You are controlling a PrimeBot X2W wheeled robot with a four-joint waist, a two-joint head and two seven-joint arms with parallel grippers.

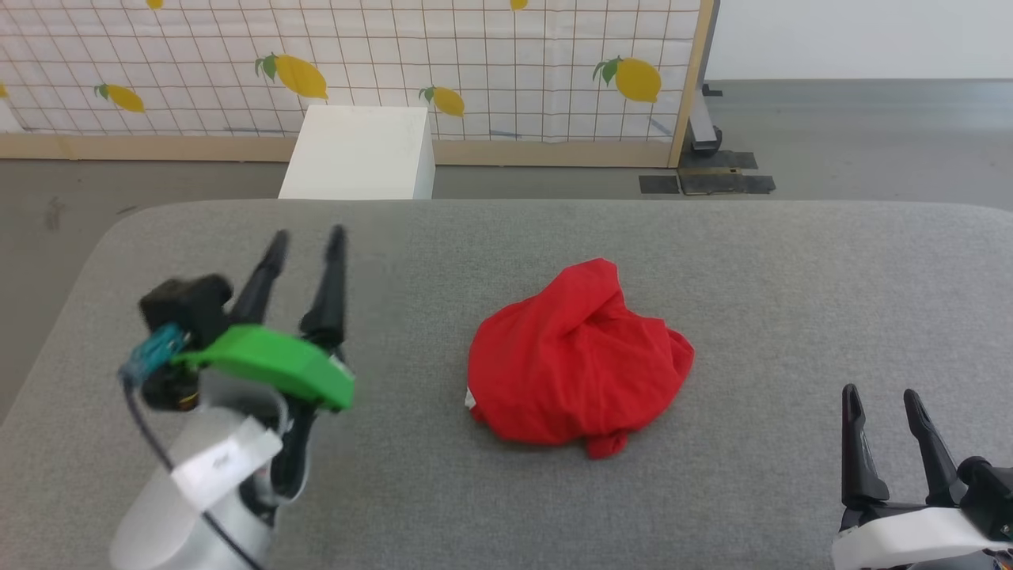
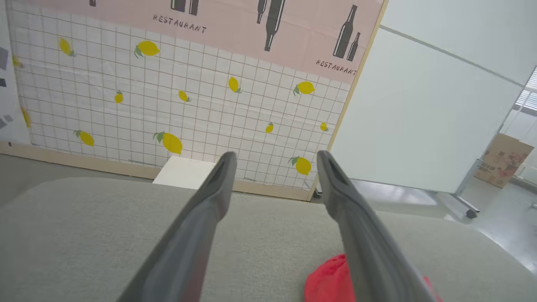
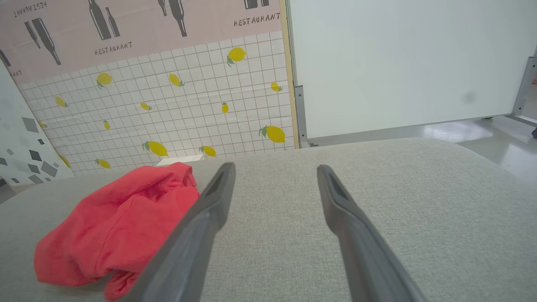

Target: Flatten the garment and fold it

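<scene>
L side: the left gripper (image 1: 307,236) hangs over the soft grey table (image 1: 752,261). Its 2 dark fingers point away from the robot and are spread apart w/ nothing between them. Behind the table a white box (image 1: 360,150) stands on the floor, in front of a lemon screen (image 1: 491,71). Middle: the garment (image 1: 574,356) lies on the table in a red bunched-up heap, w/ a tiny bit of white at its near-left edge. R side: the right gripper (image 1: 880,394) is by the near edge. Its fingers are spread wide too, holding nothing, well apart from the heap.
</scene>
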